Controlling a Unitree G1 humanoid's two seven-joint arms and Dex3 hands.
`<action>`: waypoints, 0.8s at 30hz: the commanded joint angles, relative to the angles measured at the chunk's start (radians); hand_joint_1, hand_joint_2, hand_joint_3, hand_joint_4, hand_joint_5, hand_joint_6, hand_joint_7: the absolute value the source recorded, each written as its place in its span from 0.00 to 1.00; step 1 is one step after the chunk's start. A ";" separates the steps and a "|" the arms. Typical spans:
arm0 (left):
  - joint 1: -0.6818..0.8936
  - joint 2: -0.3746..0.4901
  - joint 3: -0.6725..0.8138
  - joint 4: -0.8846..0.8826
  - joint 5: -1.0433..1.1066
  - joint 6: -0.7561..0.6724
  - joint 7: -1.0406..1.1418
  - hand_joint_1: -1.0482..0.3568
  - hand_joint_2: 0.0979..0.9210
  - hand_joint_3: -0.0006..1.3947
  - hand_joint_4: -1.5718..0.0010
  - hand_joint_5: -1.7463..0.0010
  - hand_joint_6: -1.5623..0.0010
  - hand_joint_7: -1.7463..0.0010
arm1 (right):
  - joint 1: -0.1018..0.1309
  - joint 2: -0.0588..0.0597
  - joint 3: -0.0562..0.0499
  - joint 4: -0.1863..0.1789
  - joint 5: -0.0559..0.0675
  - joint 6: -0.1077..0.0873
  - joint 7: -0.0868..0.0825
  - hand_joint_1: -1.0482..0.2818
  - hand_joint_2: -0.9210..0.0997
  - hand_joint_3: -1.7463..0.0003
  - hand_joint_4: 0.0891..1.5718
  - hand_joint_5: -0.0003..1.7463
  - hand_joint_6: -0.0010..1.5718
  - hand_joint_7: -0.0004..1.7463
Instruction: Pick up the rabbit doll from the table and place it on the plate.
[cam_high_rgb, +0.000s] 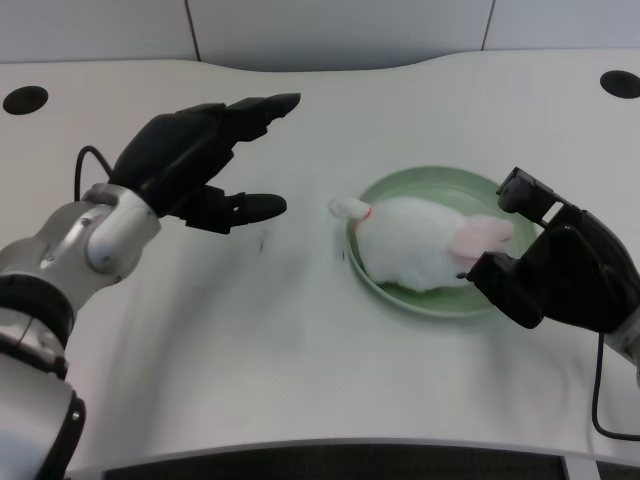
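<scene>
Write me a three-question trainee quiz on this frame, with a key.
1. True or false: the rabbit doll lies on the green plate.
2. The left hand is: A) gripping the doll B) open, left of the plate C) pressing on the plate.
3. What part of the doll sticks out past the plate's left rim?

Key: 1 true; 2 B; 3 a small white tail.

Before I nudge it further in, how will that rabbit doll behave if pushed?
The rabbit doll looks plush, so it would probably squash and flop rather than slide stiffly. It seems light for its size, so it may drag or bunch up. One end hangs over the rim of the plate, which might snag. The left robot hand is open, apart from it.
</scene>
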 joint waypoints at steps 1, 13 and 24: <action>0.128 -0.012 0.284 -0.017 -0.388 -0.010 -0.483 0.09 1.00 0.36 0.77 0.92 0.82 0.99 | -0.005 -0.019 -0.001 0.004 0.002 -0.006 -0.010 0.31 0.01 0.98 0.65 1.00 0.52 1.00; 0.352 -0.027 0.676 -0.106 -0.883 0.357 -1.089 0.08 1.00 0.36 0.74 0.96 0.82 1.00 | -0.007 -0.023 -0.009 0.011 0.005 -0.022 0.001 0.31 0.00 0.95 0.67 1.00 0.53 1.00; 0.488 -0.067 0.820 -0.272 -1.061 0.703 -1.185 0.11 1.00 0.48 0.76 0.98 0.86 1.00 | -0.003 -0.039 0.001 0.019 -0.008 0.001 -0.054 0.34 0.01 0.96 0.66 1.00 0.51 1.00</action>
